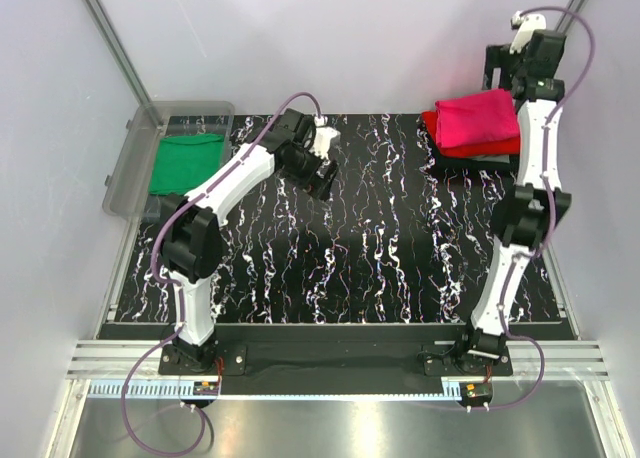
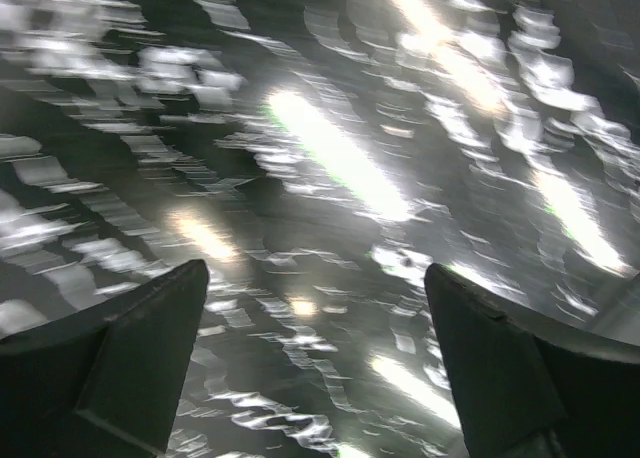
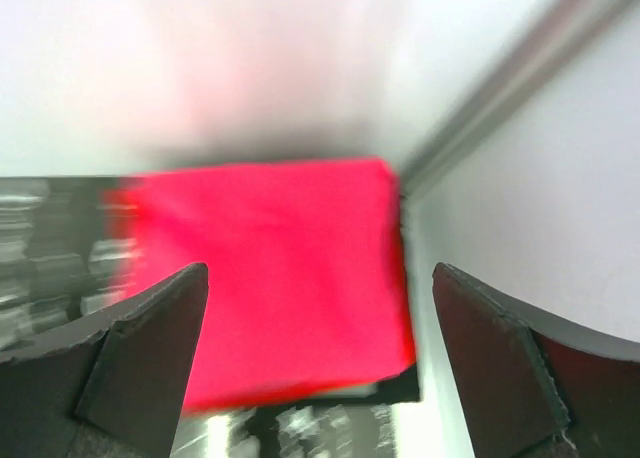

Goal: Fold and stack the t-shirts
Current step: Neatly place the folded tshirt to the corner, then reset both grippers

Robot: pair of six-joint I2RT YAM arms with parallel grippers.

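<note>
Holding nothing, both jaws spread. Next likely green t-shirt: soft, light, floppy; pinch two adjacent edge corners.

Your top view's bright & even, w/ only soft shadows on the table and a pale sheen on the metal ledge at the bottom. Left wrist view's smeared by motion blur; white glare streaks cross the table. Right wrist view's soft too: the pink shirt has fuzzy edges, esp. on its left.
</note>
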